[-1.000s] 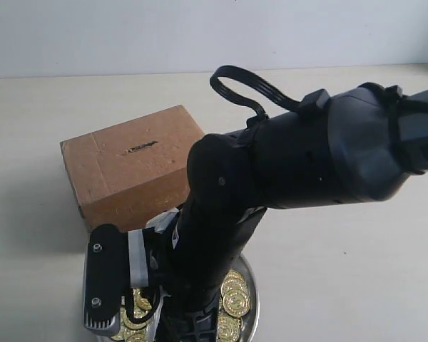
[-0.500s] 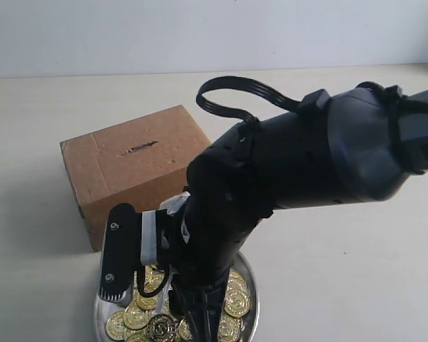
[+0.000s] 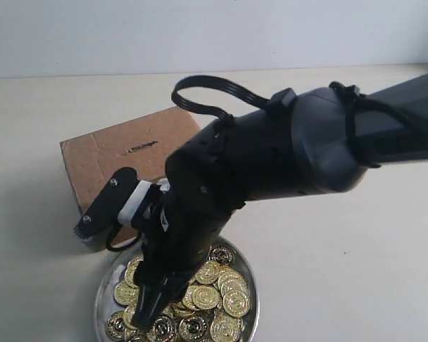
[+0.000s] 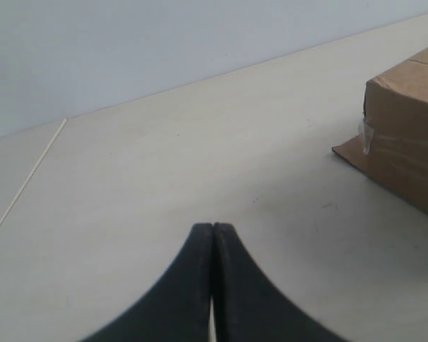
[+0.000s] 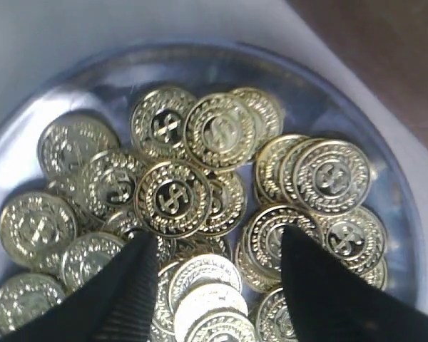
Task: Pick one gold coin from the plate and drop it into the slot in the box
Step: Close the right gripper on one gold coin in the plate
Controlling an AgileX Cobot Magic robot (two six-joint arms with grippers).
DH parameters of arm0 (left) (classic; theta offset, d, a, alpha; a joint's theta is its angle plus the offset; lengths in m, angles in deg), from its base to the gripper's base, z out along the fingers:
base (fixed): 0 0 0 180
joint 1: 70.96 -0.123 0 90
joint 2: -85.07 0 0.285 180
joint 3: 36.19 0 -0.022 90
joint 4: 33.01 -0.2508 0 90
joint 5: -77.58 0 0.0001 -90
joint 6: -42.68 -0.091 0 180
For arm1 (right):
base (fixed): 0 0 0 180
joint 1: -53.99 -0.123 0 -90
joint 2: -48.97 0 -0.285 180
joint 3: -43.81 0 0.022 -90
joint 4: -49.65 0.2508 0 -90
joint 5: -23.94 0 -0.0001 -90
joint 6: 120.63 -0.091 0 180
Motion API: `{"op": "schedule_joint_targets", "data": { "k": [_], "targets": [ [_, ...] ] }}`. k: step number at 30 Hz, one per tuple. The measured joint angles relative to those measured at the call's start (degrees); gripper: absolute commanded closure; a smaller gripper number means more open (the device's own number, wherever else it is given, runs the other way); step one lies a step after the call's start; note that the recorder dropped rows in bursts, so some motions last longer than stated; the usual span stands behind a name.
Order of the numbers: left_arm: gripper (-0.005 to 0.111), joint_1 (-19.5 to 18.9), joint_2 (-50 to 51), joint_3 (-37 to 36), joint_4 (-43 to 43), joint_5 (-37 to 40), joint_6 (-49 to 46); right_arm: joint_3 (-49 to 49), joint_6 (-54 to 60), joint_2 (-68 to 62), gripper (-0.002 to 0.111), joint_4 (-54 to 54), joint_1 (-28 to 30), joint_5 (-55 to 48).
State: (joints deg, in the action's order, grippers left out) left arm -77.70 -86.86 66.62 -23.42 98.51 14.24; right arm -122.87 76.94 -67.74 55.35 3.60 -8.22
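The silver plate [image 3: 251, 303] holds a heap of gold coins [image 3: 221, 296] at the front of the table. In the right wrist view the plate [image 5: 221, 63] fills the picture, and one gold coin [image 5: 174, 198] lies face up on top of the pile. My right gripper [image 5: 217, 239] is open just above the coins, with pale coins [image 5: 207, 278] lying between its black fingers and nothing held. From outside, the right gripper [image 3: 148, 313] points down into the plate. The brown box [image 3: 114, 174] stands behind, its slot [image 3: 141, 147] on top. My left gripper [image 4: 213, 226] is shut and empty over bare table, with the box [image 4: 406, 135] off to one side.
The bulky black right arm [image 3: 292, 149] stretches across from the right and hides part of the box and the plate. A black cable loop [image 3: 207, 96] sticks up from its wrist. Pale tabletop [image 3: 342, 271] surrounds both objects, and a white wall stands behind.
The right arm has swung left and turned its wrist, so the camera housing rose toward the box. The fingers now point down into the coins, and more of the pile shows.
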Motion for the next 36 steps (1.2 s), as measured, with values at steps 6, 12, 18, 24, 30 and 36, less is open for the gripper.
{"op": "schedule_joint_targets", "data": {
  "k": [6,12,18,24,30,36],
  "targets": [
    [0.107,0.0,0.0,0.0,0.0,0.0,0.0,-5.4,-9.9,0.0,0.058,-1.1,0.0,-11.3],
    [0.107,0.0,0.0,0.0,0.0,0.0,0.0,-6.7,-12.4,0.0,0.058,-2.4,0.0,-18.6],
    [0.107,0.0,0.0,0.0,0.0,0.0,0.0,-6.7,-14.9,0.0,0.058,-8.3,0.0,-15.5],
    [0.107,0.0,0.0,0.0,0.0,0.0,0.0,-7.0,-18.8,-3.6,0.058,-8.7,0.0,-10.0],
    [0.107,0.0,0.0,0.0,0.0,0.0,0.0,-7.0,-19.0,-6.6,0.058,-8.7,0.0,-7.6],
    [0.107,0.0,0.0,0.0,0.0,0.0,0.0,-7.0,-24.1,-6.8,0.058,-12.8,0.0,-5.5]
  ]
}}
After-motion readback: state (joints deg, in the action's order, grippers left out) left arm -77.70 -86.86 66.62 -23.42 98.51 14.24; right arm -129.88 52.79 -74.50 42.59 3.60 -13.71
